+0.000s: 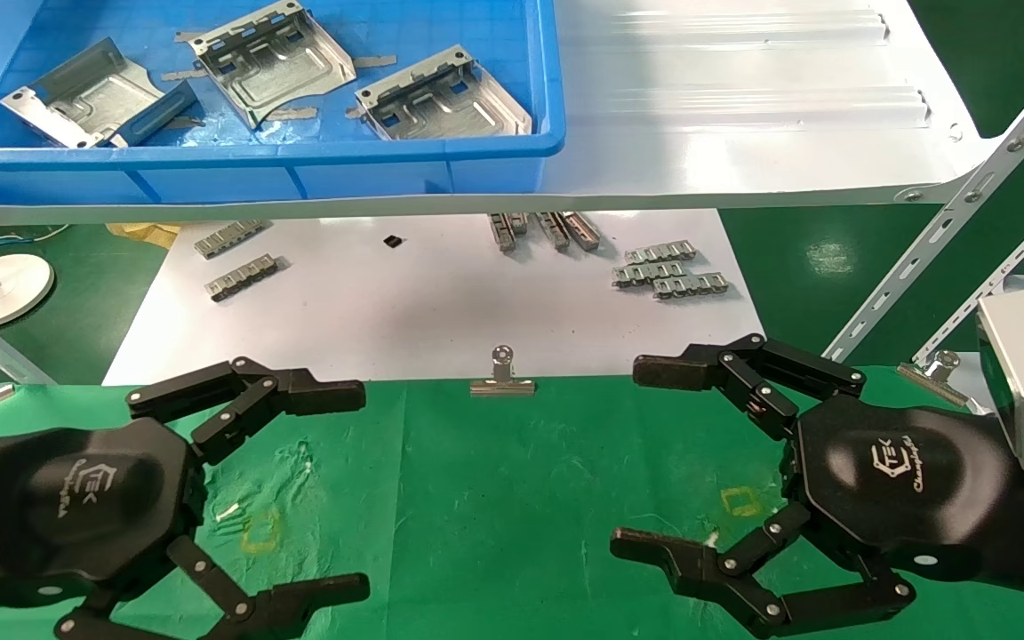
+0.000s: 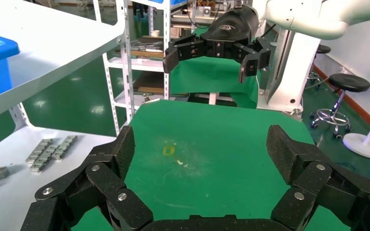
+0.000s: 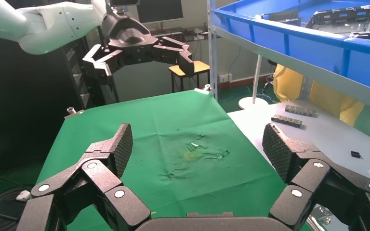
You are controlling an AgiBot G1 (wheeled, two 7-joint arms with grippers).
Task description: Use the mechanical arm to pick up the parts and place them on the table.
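Observation:
Three silver stamped sheet-metal parts [image 1: 90,98] [image 1: 272,58] [image 1: 441,98] lie in a blue bin [image 1: 299,156] on the white shelf at the far left. All three parts also show in the right wrist view [image 3: 347,17]. My left gripper [image 1: 361,491] is open and empty, hovering over the left side of the green cloth table [image 1: 494,498]. My right gripper [image 1: 632,455] is open and empty over the table's right side. Both point inward at each other. In each wrist view the gripper's own jaws [image 2: 203,149] [image 3: 198,144] stand wide apart over bare cloth.
A glossy white shelf [image 1: 743,107] overhangs a white sheet [image 1: 432,302] holding small grey toothed strips [image 1: 241,276] [image 1: 672,271]. Binder clips [image 1: 502,378] [image 1: 934,369] sit at the cloth's far edge. Yellow square outlines [image 1: 260,531] [image 1: 740,500] mark the cloth. Slanted shelf struts [image 1: 948,213] stand at the right.

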